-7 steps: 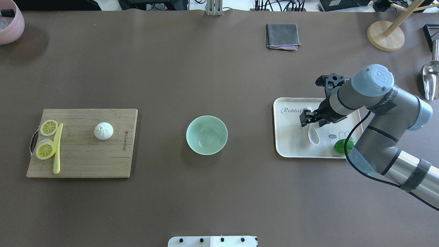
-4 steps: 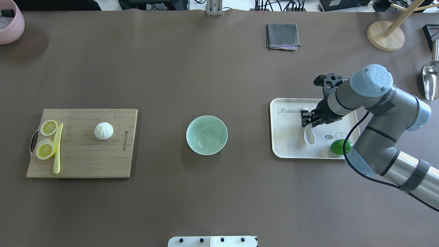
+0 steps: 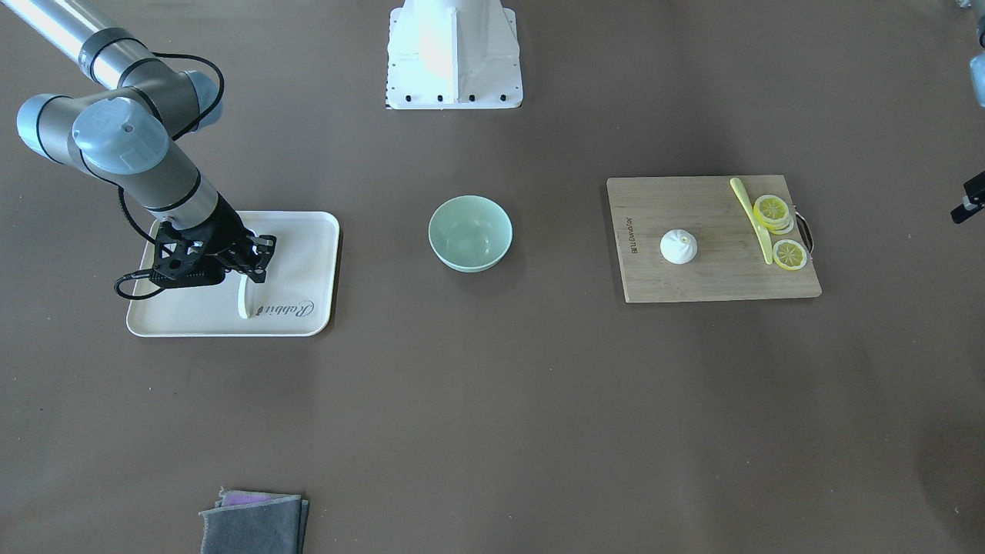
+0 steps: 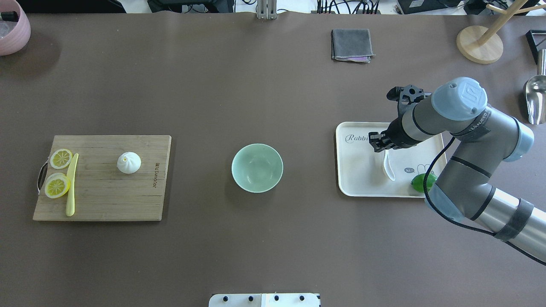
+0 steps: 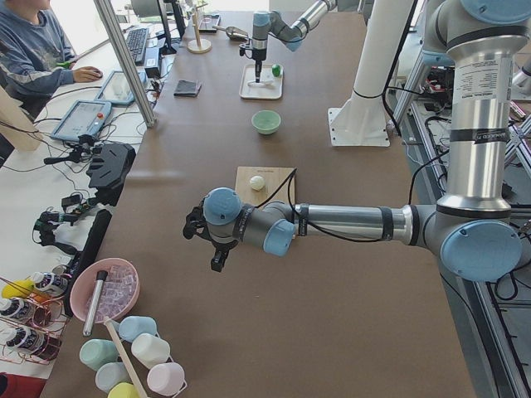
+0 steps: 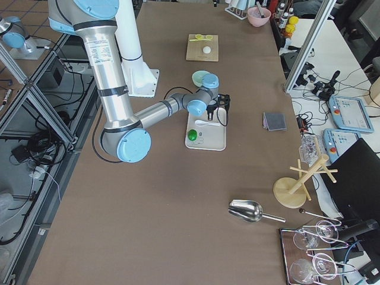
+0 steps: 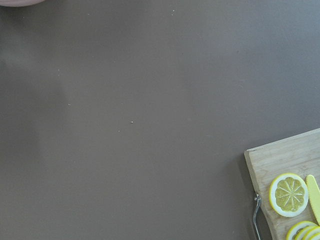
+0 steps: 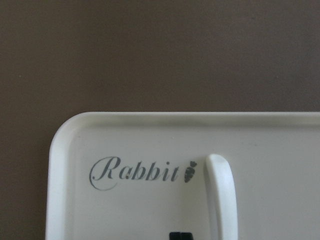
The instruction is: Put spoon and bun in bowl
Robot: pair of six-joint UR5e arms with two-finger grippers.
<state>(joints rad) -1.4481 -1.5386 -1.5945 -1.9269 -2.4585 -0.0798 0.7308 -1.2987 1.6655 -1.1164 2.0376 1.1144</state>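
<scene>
Brown matte table [image 4: 256, 85]. Along its far side sit a folded grey cloth [image 4: 351, 44], a wooden stand [image 4: 480, 44] and, far right, a metal scoop [image 4: 535, 100]. An operator [image 5: 37, 50] is seated past the far edge.

The side view from the left end shows the left gripper [image 5: 219, 261]. It hangs above the table beyond the left end of the cutting board [image 4: 102, 196], and I can't tell how its jaws stand. The overhead view misses that arm entirely. The right wrist view adds the "Rabbit" print [image 8: 140, 172] on the tray, with the end of the spoon's handle just beside it.

Containers, left to right:
- Pink bowl [image 4: 13, 30] in the far left corner, contents unclear.
- The board carries lemon slices [image 4: 61, 158], a yellow-green knife [image 4: 71, 187] and the bun [image 4: 129, 162], upright and well apart from the bowl.
- Bowl [image 4: 257, 167] is mint and sits centre table – bun and spoon both lie outside it.
- White tray [image 4: 358, 179] on the right holds the spoon [image 4: 388, 168] and a green fruit [image 4: 420, 182].

Right gripper [image 4: 379, 143] is down at the spoon's handle. Whether its jaws pinch it, I can't tell.
</scene>
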